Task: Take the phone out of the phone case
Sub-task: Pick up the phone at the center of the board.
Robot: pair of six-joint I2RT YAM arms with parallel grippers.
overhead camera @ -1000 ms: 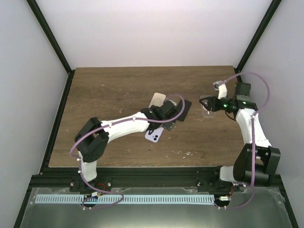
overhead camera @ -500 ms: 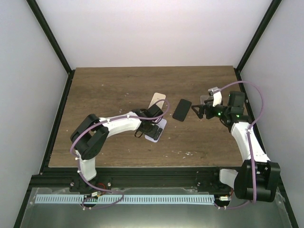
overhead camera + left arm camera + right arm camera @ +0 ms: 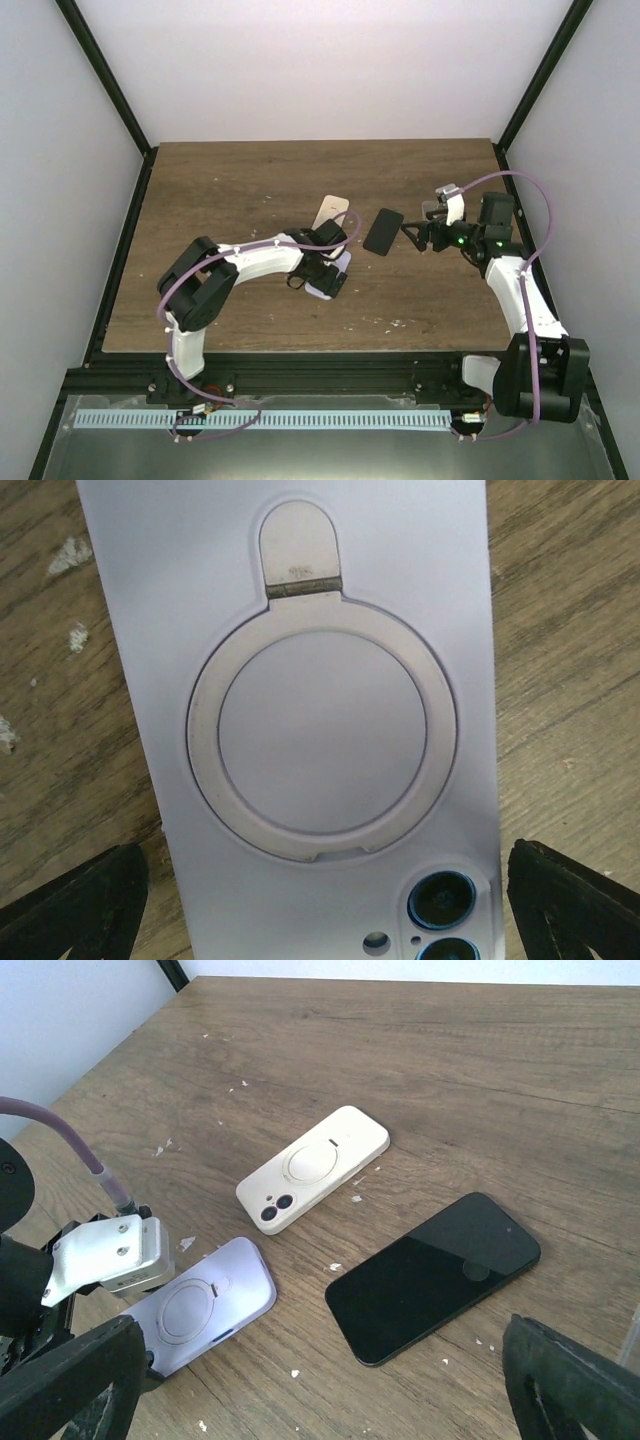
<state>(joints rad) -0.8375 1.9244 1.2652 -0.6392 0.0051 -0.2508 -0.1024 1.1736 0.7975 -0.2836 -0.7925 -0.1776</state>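
A black phone (image 3: 432, 1275) (image 3: 383, 231) lies bare and screen-up on the wooden table. A lilac phone case (image 3: 300, 680) (image 3: 200, 1305) (image 3: 328, 277) lies back-up, with blue camera lenses showing in its cut-out. My left gripper (image 3: 325, 880) (image 3: 318, 270) hangs right over it, open, one finger (image 3: 80, 900) beside each long edge. My right gripper (image 3: 320, 1380) (image 3: 412, 233) is open and empty, just right of the black phone and aimed at it.
A cream case (image 3: 312, 1167) (image 3: 333, 212) with dark lenses lies back-up behind the lilac one. White crumbs dot the table (image 3: 220, 190). Black frame posts and pale walls close in the sides and back.
My left arm drew back from the black phone and came down over the lilac case. My right gripper opened, then shifted slightly left towards the black phone.
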